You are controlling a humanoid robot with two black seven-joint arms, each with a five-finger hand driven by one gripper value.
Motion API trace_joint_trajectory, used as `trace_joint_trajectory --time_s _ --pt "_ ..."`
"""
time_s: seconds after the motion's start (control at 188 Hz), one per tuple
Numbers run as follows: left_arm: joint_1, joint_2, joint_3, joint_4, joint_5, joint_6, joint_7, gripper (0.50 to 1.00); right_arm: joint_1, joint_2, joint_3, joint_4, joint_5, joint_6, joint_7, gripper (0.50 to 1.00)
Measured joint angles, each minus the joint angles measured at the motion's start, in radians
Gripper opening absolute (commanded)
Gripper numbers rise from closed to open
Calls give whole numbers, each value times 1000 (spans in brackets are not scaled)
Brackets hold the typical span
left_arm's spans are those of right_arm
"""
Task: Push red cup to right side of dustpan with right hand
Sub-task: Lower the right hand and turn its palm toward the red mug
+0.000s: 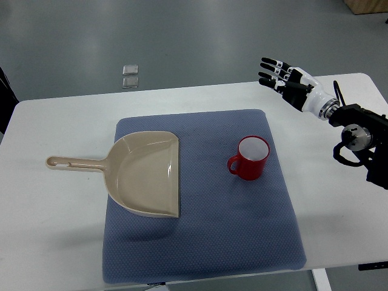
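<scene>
A red cup point(250, 157) with a white inside stands upright on the blue mat point(200, 242), its handle pointing left. A beige dustpan point(145, 173) lies on the mat's left part, handle sticking out left over the white table. The cup is to the right of the dustpan, with a gap of mat between them. My right hand point(276, 71) hovers at the table's far right edge, fingers spread and holding nothing, well above and to the right of the cup.
The white table point(54, 242) surrounds the mat. Two small clear items point(130, 76) lie on the floor beyond the table's far edge. My right arm's black joint point(359, 142) sits over the table's right side.
</scene>
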Motion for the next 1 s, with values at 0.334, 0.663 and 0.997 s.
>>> trace_joint_trajectory --time_s 0.334,0.663,0.997 --pt "0 0 0 -1 0 0 0 1000 -6 -81 -7 -1 -43 73 27 928" --pt "0 0 0 -1 0 0 0 1000 -47 -167 8 19 -505 91 249 928" --pt "0 0 0 -1 0 0 0 1000 -93 -250 9 140 -772 91 253 928"
